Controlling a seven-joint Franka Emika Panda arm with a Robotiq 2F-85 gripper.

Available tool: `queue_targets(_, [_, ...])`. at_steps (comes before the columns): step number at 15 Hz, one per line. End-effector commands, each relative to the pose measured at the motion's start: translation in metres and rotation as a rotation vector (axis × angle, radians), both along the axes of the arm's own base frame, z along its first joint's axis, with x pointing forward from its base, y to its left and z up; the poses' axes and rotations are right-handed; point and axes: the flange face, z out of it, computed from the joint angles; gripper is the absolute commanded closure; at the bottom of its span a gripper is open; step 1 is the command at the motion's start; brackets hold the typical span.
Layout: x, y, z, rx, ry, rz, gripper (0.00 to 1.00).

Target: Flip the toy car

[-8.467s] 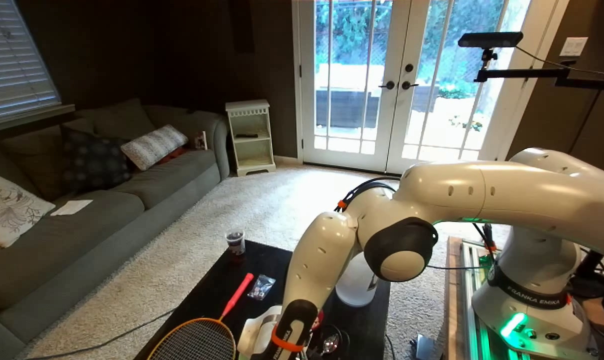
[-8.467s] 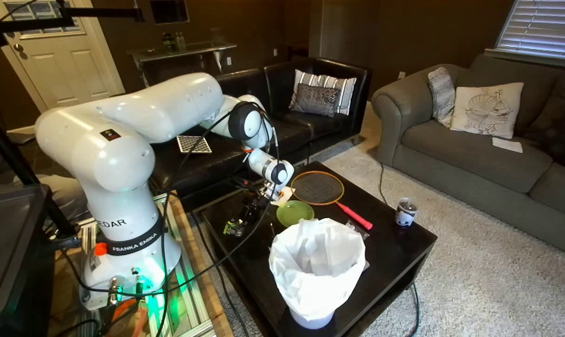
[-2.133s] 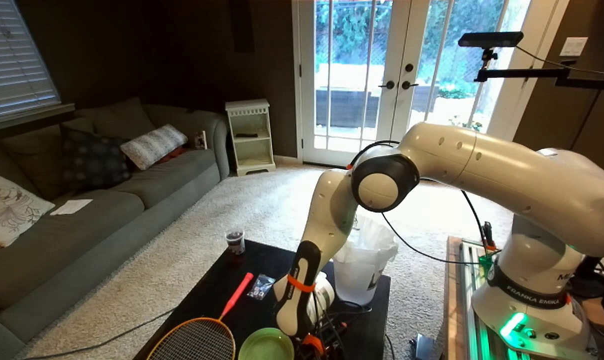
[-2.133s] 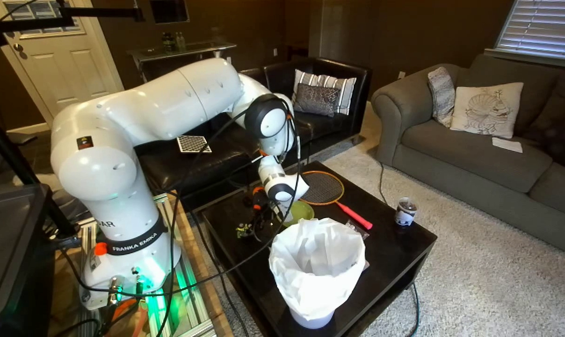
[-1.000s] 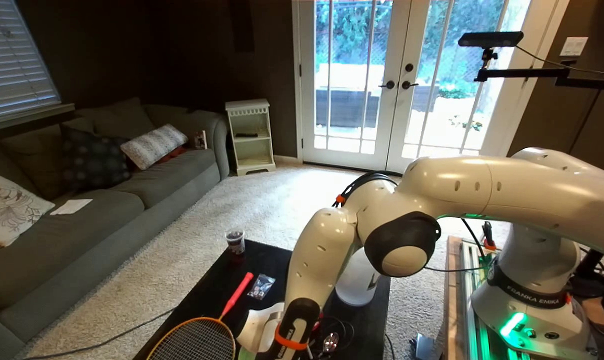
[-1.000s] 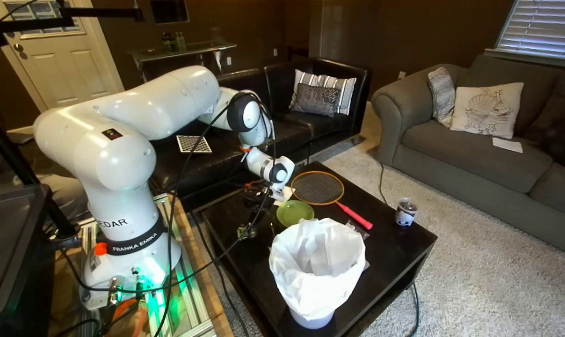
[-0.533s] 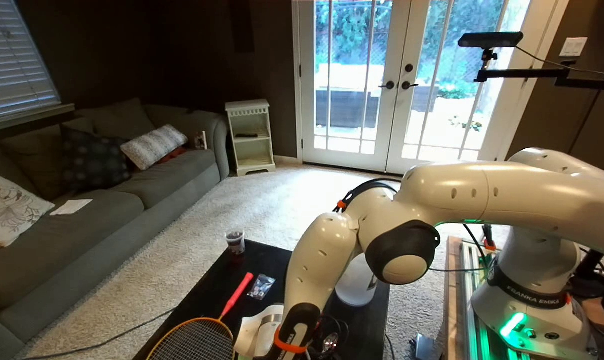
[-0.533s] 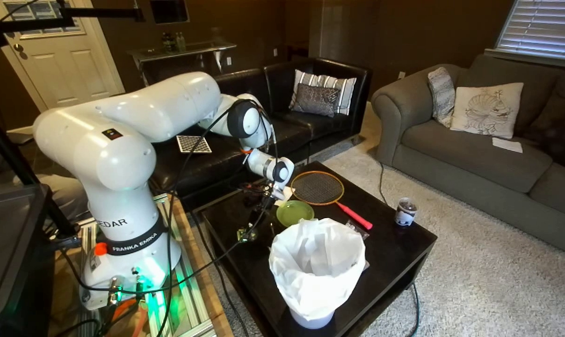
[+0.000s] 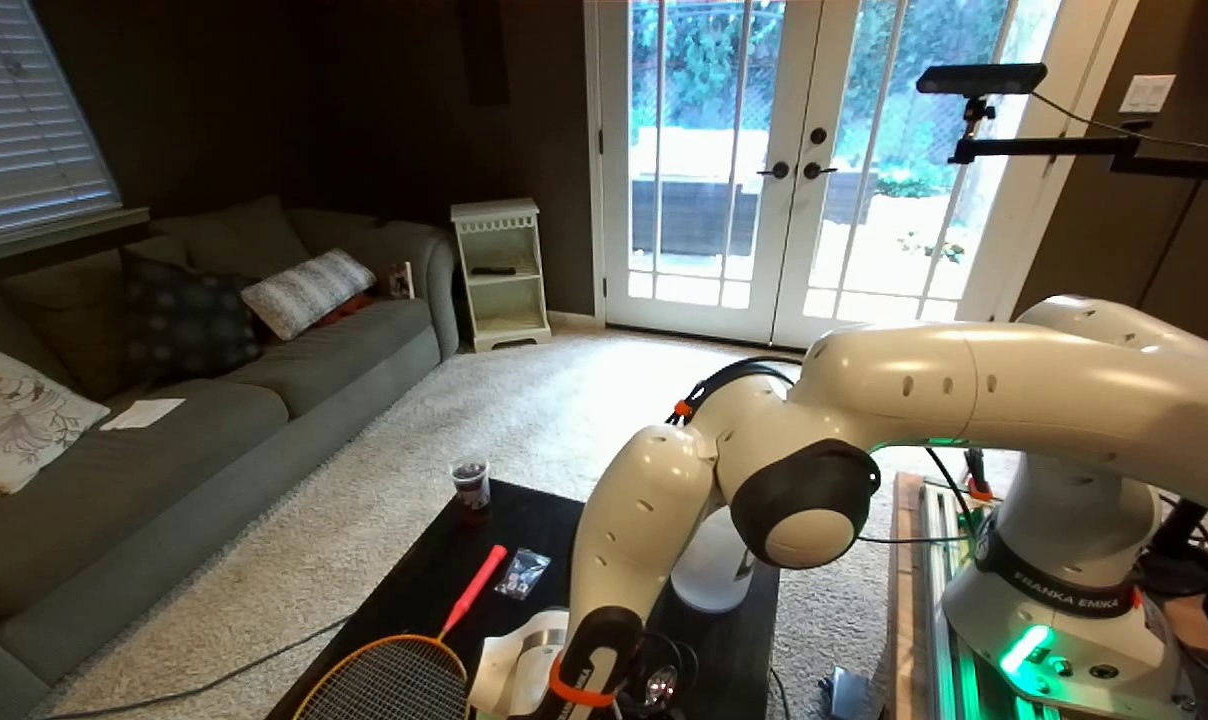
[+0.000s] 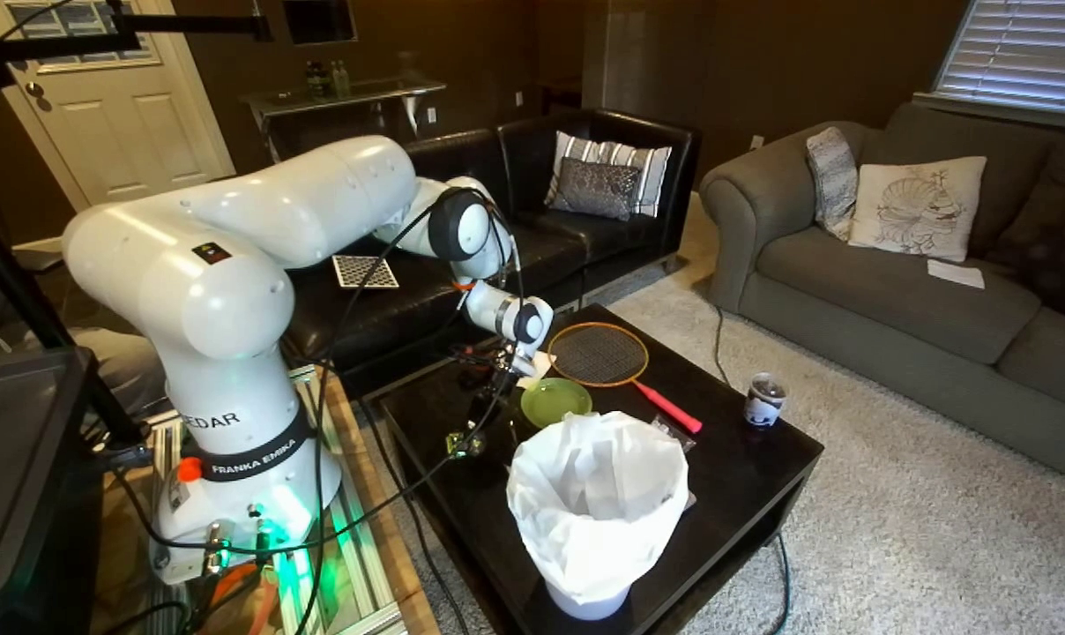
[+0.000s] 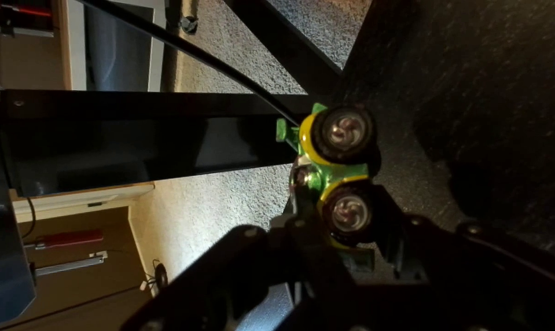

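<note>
The toy car [image 11: 336,171] is green and yellow with dark wheels and spiral hubs. In the wrist view it sits between my gripper's two dark fingers [image 11: 341,197], which press on it from both sides around its nearer wheel. Its far end sticks out past the fingertips, wheel side toward the camera. It also shows small in an exterior view [image 10: 466,443], at the end of my dark gripper [image 10: 480,422], low over the table's robot-side edge. A wheel of the car [image 9: 661,687] shows near the bottom in an exterior view. I cannot tell whether the car touches the table.
On the dark table [image 10: 718,494] stand a green bowl [image 10: 556,401] close to my gripper, a racket [image 10: 669,406], a white-lined bin [image 10: 599,494], a small packet [image 9: 523,574] and a cup [image 10: 764,401]. A black cable [image 10: 427,481] hangs from the arm.
Since about two seconds ago the arm has swung away from the bin and the wrist has turned, uncovering the bowl in an exterior view. Over the last half second almost nothing has moved.
</note>
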Motion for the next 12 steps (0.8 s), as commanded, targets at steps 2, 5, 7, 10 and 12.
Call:
queue_targets(2, [0.0002,0.0021,-0.0048,0.003,-0.044,-0.035,0.91])
queue_targets(5, [-0.0009,0.0009,-0.0076,0.004,-0.057,-0.048,0.91])
queue_targets(7, [-0.0006,0.0001,-0.0088,0.006,-0.065,-0.056,0.91])
queue_targets(10, [-0.0007,-0.0004,-0.0102,0.007,-0.074,-0.067,0.91])
queue_targets(12, [-0.0008,-0.0004,-0.0108,0.01,-0.076,-0.072,0.71])
